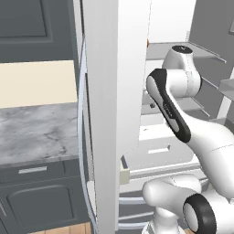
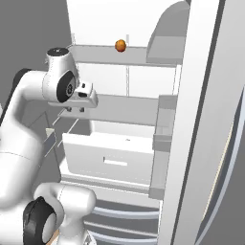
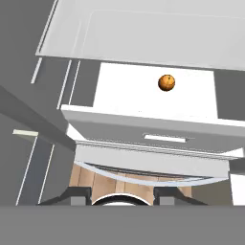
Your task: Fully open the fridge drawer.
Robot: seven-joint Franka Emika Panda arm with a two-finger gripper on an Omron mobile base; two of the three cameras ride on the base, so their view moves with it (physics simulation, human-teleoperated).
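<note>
— Low in the fridge, what do you see?
— At the bottom of the open fridge sits the drawer (image 2: 112,160), a wide white box with a small pale handle (image 2: 115,162) at the middle of its front. It stands pulled forward from under the grey shelf (image 2: 124,107) above it, and from the hand camera its white floor (image 3: 143,91) shows behind the front.

— And the hand?
— The hand (image 2: 75,109) hangs above the drawer's left part, apart from the handle and touching nothing. Its fingertips (image 3: 79,194) stand well apart at the bottom of the hand view, with nothing between them.

— Anything else inside?
— An orange (image 2: 120,45) lies on the upper shelf (image 2: 105,55); in the hand view another appears on the drawer's floor (image 3: 166,82).

— Beside the fridge?
— The door (image 1: 116,91) stands open, and left of it a marbled table (image 1: 36,130) tops dark cabinets (image 1: 41,196)
</note>
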